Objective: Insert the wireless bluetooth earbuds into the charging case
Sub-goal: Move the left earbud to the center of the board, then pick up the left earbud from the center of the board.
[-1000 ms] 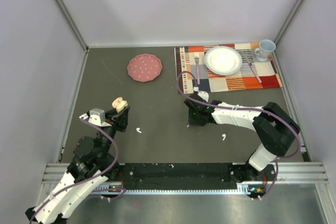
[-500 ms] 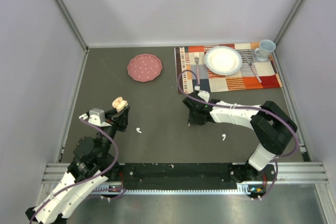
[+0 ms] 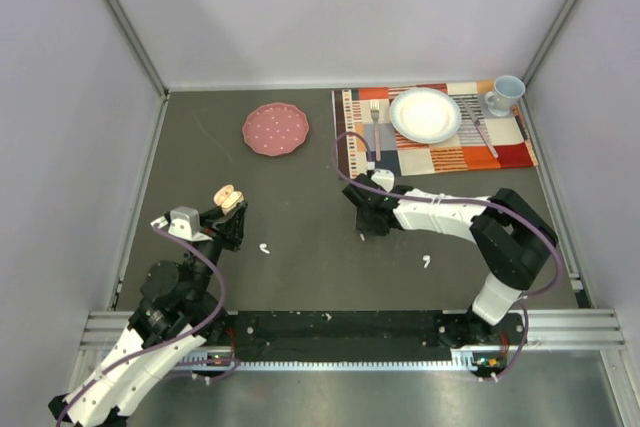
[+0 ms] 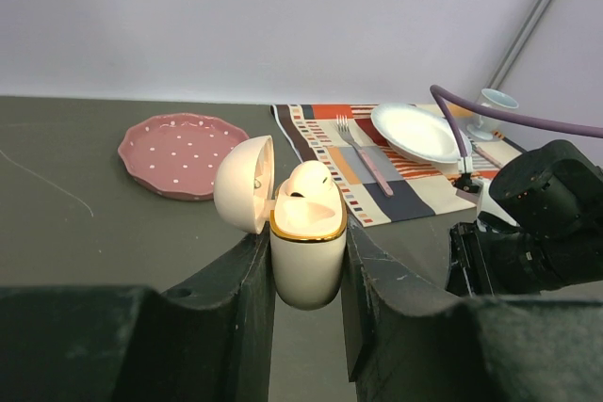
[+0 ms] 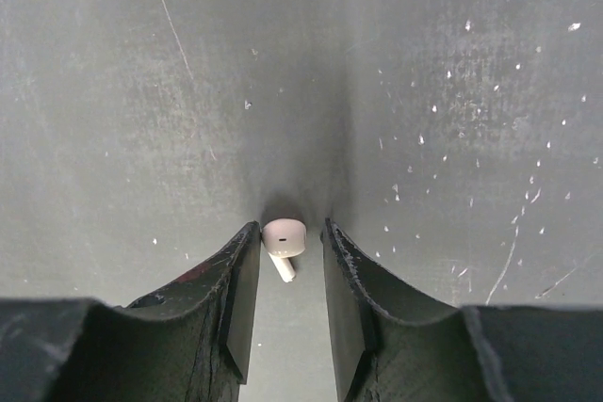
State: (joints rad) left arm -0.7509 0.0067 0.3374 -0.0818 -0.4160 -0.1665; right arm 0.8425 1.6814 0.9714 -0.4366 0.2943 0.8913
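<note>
My left gripper (image 4: 306, 244) is shut on a cream charging case (image 4: 306, 265) with a gold rim. It holds the case upright with the lid (image 4: 243, 184) open to the left, and a pale earbud-like shape (image 4: 309, 184) sits in its top. In the top view the case (image 3: 229, 197) is at the left. My right gripper (image 5: 287, 234) points down at the table. Its jaws are a little apart around a white earbud (image 5: 284, 238) that lies on the table between them. Two more earbuds lie on the table, one (image 3: 265, 247) near the left gripper and one (image 3: 426, 261) near the right arm.
A pink dotted plate (image 3: 275, 129) lies at the back left. A striped placemat (image 3: 510, 154) at the back right holds a white plate (image 3: 425, 114), a fork (image 3: 375, 125), other cutlery (image 3: 480, 127) and a blue mug (image 3: 505, 95). Walls enclose the dark table (image 3: 310, 197).
My right gripper has shifted slightly left and away from the arm bases, low over the table. The left arm and the case have not moved.
</note>
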